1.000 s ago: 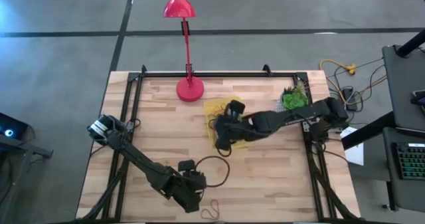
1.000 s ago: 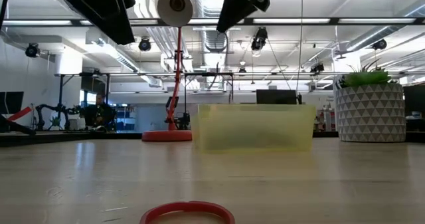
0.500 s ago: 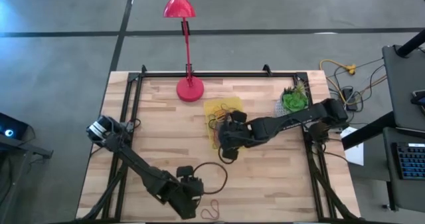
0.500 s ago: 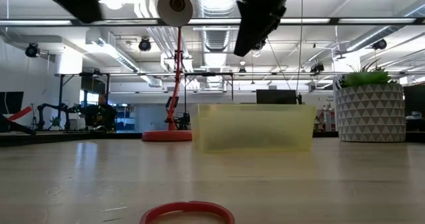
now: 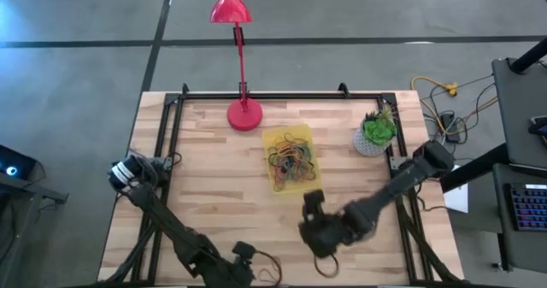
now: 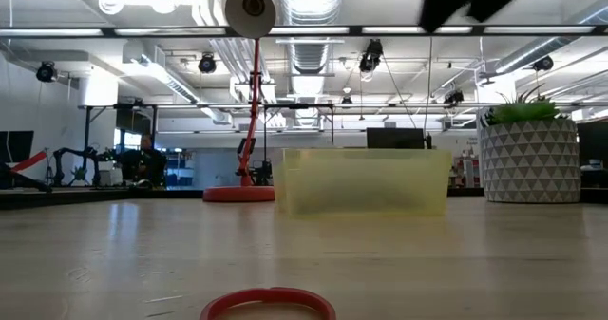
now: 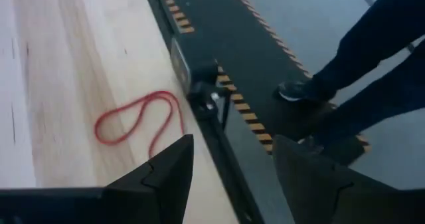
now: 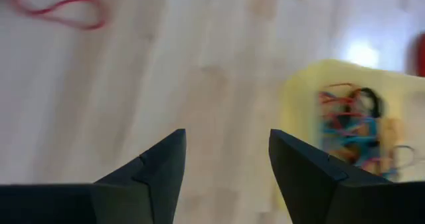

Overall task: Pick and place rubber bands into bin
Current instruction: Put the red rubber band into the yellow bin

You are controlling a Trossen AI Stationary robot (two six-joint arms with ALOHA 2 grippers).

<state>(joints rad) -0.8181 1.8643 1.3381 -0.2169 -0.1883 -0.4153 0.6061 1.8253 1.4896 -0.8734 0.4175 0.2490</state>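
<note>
The bin (image 5: 289, 160) sits mid-tabletop (image 5: 205, 177), between the lamp base (image 5: 244, 115) and the plant pot (image 5: 374, 134). It holds a tangle of bands (image 5: 291, 155) in mixed colours. The right hand (image 5: 318, 237) is released, empty, and hangs over bare wood just in front of the bin. One red band (image 7: 136, 117) lies on the tabletop by the front rail, just ahead of the left hand (image 7: 229, 161), which is released and not touching it. A person's legs (image 7: 372, 64) stand beyond the rail.
</note>
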